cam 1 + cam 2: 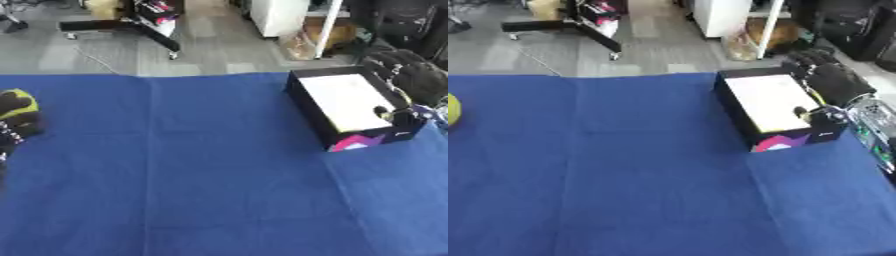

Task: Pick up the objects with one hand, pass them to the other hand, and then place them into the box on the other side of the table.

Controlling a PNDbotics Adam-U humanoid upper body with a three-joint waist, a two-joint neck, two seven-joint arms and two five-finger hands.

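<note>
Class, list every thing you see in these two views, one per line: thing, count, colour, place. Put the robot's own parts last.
Tablecloth: one, blue, covers the whole table.
Box: one, black outside with a white inside and a pink patch on its near end, right side of the table, far half.
Ball: one, yellow-green, at the table's left edge.
Wheeled stand: one, black, on the grey floor beyond the table.
White cabinet: one, on the floor at the far side.
Left hand: one, black, left edge of the left eye view, fingers curled round the ball.
Right hand: one, black, at the box's far right side; its fingers are spread open.
</note>
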